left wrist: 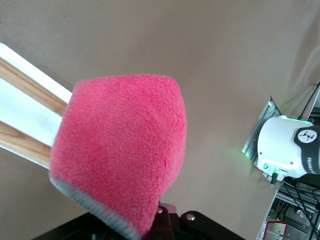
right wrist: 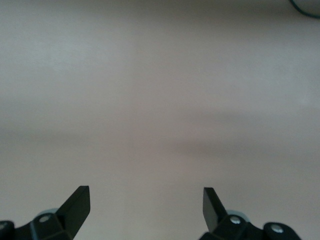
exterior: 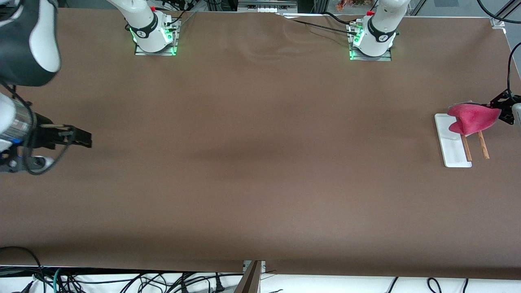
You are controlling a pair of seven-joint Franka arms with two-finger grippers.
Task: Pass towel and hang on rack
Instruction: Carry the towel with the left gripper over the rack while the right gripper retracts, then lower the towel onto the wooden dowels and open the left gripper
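The left pincer [exterior: 497,109] is largely cut off at the edge of the front view, and in the left wrist view the towel [left wrist: 120,150] covers its fingertips, so the grip itself is hard to see; it appears to be closed on one end of the towel [exterior: 474,118], which hangs in the air from it. The pink-red cloth, its thin grey hem showing along the lower edge, droops over the end of the rack [exterior: 454,140] farther from the front camera, at the left arm's end of the worktop [exterior: 260,162]. The towel hides that end of the two wooden rods [exterior: 483,147]; whether it touches them cannot be told. The left arm reaches in, its pincer slanting steeply down, from the table's edge. The right pincer [exterior: 83,138] waits over the right arm's end of the worktop, pointing almost straight down, its fingers [right wrist: 77,204] spread wide apart and holding nothing.
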